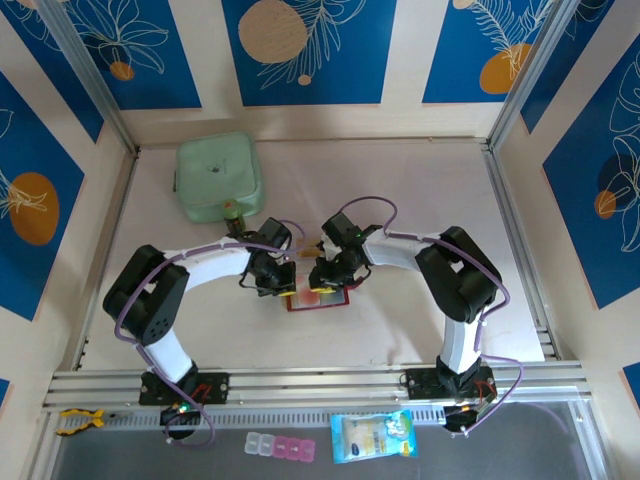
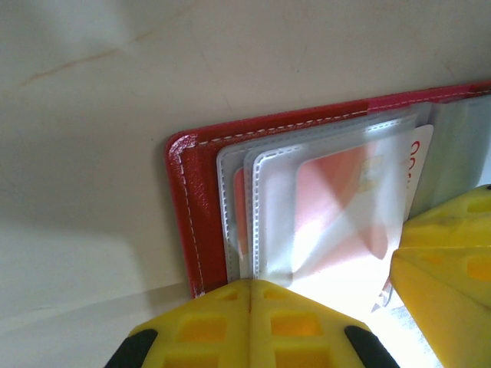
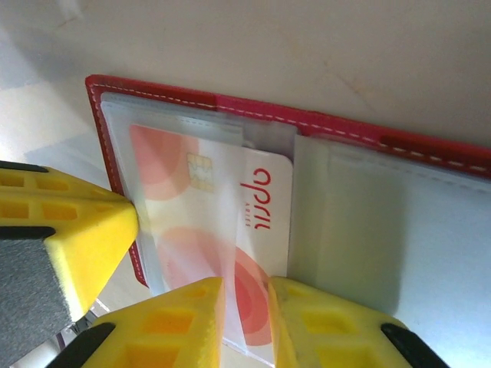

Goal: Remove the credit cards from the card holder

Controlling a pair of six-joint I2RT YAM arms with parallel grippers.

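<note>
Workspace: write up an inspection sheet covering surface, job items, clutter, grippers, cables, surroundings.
Surface: pale table, lightly marked.
Job's things: red card holder lies open; pink-and-white credit card partly inside a clear pocket.
Clutter: pale green container, far left.
Grippers: left gripper shut, at the holder's edge; right gripper part open at the credit card.
Cables: purple cables loop along both arms.
Surroundings: blue leaf-patterned panels; blue packet and pill boxes beyond the near rail.

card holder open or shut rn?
Open. The card holder lies spread flat on the table, clear pockets facing up. A credit card shows in one pocket, with the right gripper part open at its edge.
</note>
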